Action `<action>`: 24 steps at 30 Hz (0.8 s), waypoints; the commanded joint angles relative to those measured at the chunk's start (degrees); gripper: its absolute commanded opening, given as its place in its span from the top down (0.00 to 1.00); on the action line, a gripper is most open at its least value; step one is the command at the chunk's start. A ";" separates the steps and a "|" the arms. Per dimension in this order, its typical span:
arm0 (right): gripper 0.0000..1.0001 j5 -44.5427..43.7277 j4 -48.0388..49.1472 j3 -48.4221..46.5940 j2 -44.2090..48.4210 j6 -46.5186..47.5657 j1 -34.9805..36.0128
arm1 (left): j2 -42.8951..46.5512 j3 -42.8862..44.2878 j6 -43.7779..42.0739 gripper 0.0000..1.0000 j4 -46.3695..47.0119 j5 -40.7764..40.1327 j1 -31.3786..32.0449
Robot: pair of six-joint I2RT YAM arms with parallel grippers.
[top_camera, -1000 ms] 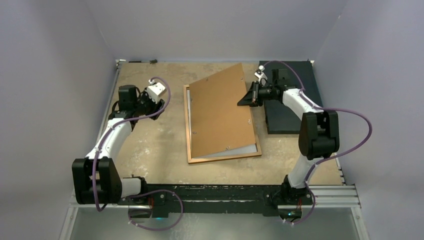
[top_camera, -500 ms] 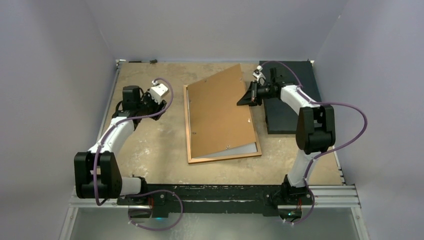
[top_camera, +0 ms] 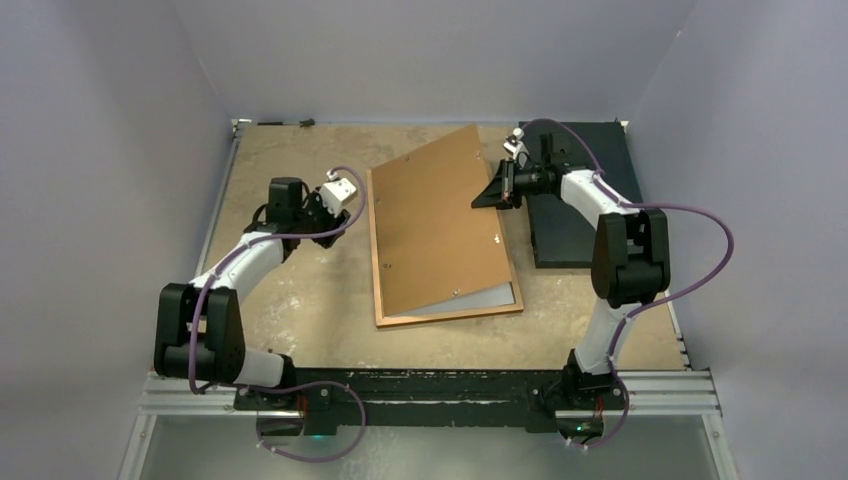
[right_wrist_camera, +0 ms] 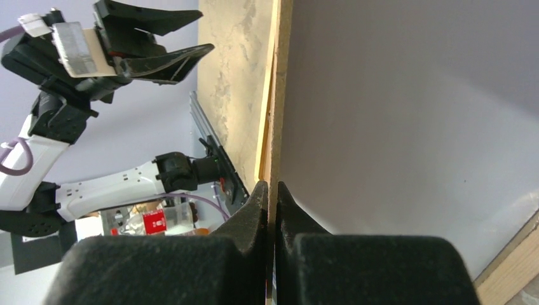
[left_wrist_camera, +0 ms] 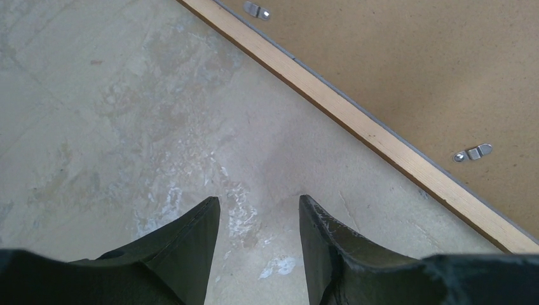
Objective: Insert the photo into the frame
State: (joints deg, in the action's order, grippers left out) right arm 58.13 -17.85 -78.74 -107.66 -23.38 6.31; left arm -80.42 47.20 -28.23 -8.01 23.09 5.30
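The frame (top_camera: 378,262), thin orange-brown wood, lies flat mid-table. Its brown backing board (top_camera: 440,225) is tilted up on its right side. My right gripper (top_camera: 503,190) is shut on that raised edge; in the right wrist view its jaws (right_wrist_camera: 271,190) pinch the thin board edge (right_wrist_camera: 274,95). A pale sheet (top_camera: 485,297) shows inside the frame under the board; I cannot tell if it is the photo, and no printed side shows. My left gripper (top_camera: 338,222) hangs open over bare table just left of the frame, fingers (left_wrist_camera: 191,248) apart and empty, the frame's edge (left_wrist_camera: 356,121) ahead.
A dark black slab (top_camera: 580,230) lies at the right of the table behind the right arm. Small metal turn clips (left_wrist_camera: 473,152) sit on the board's back. Grey walls close in the table on three sides.
My left arm has moved slightly right and lower, still just left of the frame. The right gripper keeps its hold on the raised board, almost unmoved.
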 commanded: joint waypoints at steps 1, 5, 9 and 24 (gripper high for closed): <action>1.00 4.83 4.82 -0.49 1.54 -0.80 0.02 | -0.77 -1.00 -0.70 0.53 3.29 -1.10 1.04; 1.00 4.30 1.81 -2.26 1.21 0.51 0.02 | -1.54 -1.57 -0.14 0.53 4.48 -1.25 1.38; 1.00 3.92 0.54 -1.70 0.78 0.48 0.02 | -1.75 -2.17 0.53 0.54 5.72 -1.56 1.97; 1.00 1.97 -2.14 -5.61 -1.83 0.18 0.02 | -1.84 -4.85 1.20 0.56 9.98 -1.54 3.45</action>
State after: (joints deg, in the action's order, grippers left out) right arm 58.06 -20.75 -82.19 -110.34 -23.51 6.31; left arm -82.17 42.94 -28.03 -2.24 21.58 7.81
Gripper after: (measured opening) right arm 0.015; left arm 0.442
